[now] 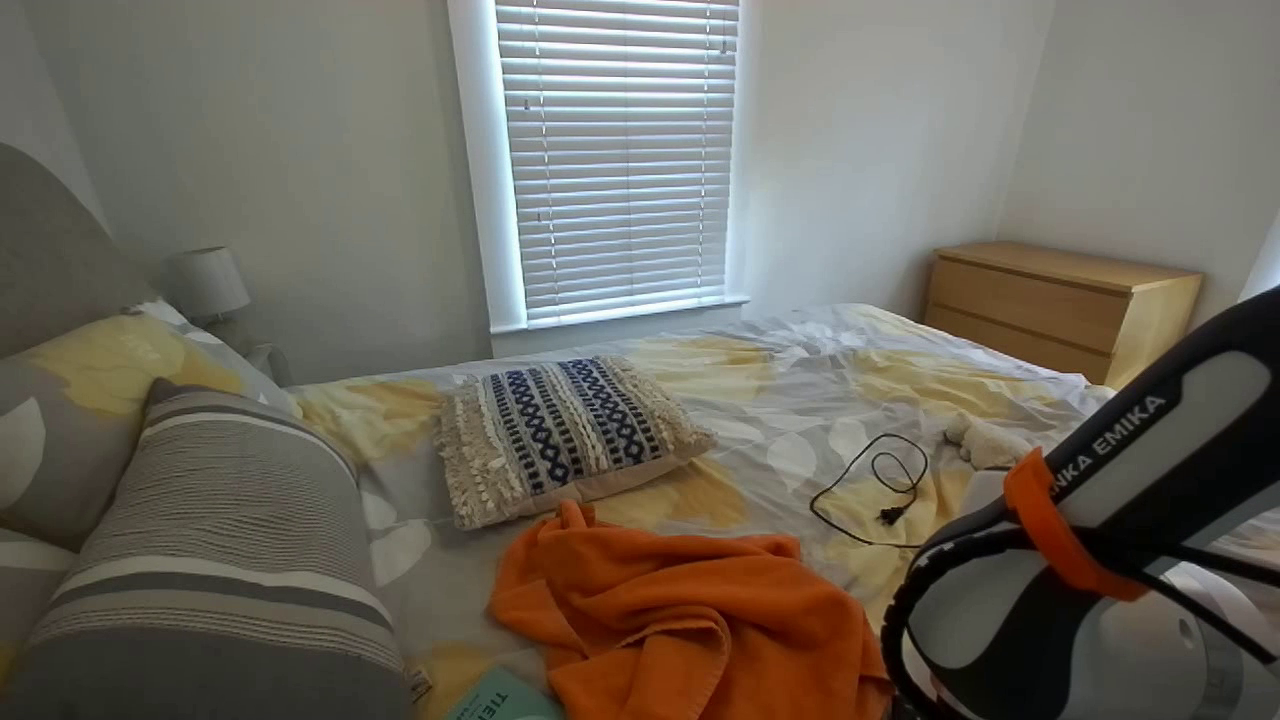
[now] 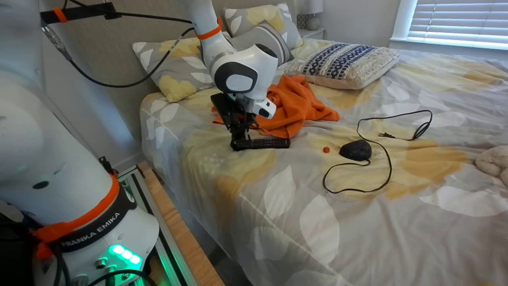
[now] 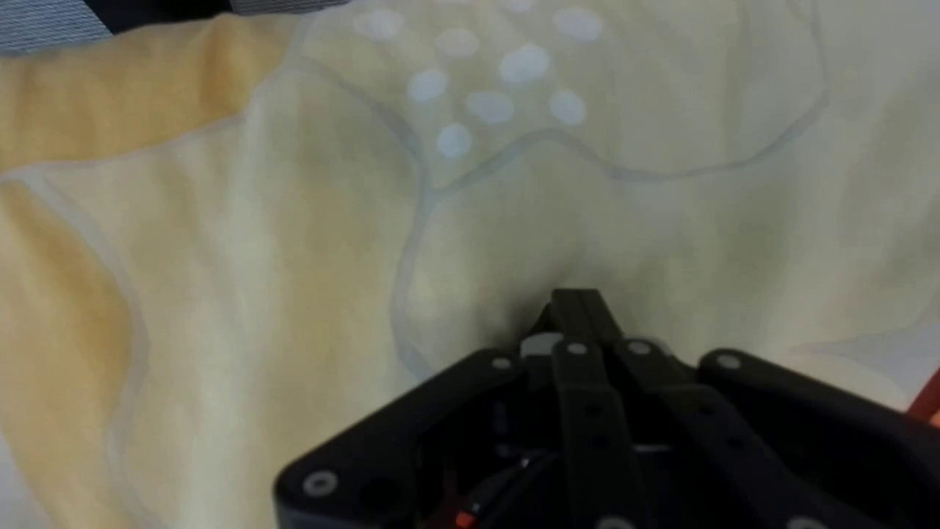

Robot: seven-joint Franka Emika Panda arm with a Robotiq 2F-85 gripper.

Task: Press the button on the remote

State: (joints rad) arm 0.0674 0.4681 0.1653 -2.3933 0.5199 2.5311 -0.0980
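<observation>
A bed (image 2: 357, 234) takes up most of the room, its grey cover lightly rumpled and printed with yellow blooms and white leaves. On it, toward the side where the robot's base (image 2: 131, 228) stands, lies the black remote (image 2: 270, 143), flat, and the gripper (image 3: 577, 295) points down at an end of it; whether the tips touch the remote I cannot tell. In the wrist view the 2 jaws are together, tip against tip. An orange blanket (image 1: 690, 600) lies bunched just beside the remote, and near the blanket sit a fringed cushion (image 1: 575, 430) in blue and cream and a grey striped pillow (image 1: 220, 510). Floral pillows (image 2: 170, 65) lean by the beige headboard (image 1: 50, 250). Farther along the cover, in an exterior view, come a small orange-red object (image 2: 326, 149), a dark rounded device (image 2: 356, 150), loops of black cable (image 2: 423, 128) and part of a pale plush thing (image 2: 492, 161). Past the bed stand a white-shaded lamp (image 1: 208, 282) and a wooden dresser (image 1: 1030, 285) with 2 drawer fronts showing; between them, white blinds (image 1: 620, 160) hang lit from behind in 1 window, framed by pale walls (image 1: 280, 170).
</observation>
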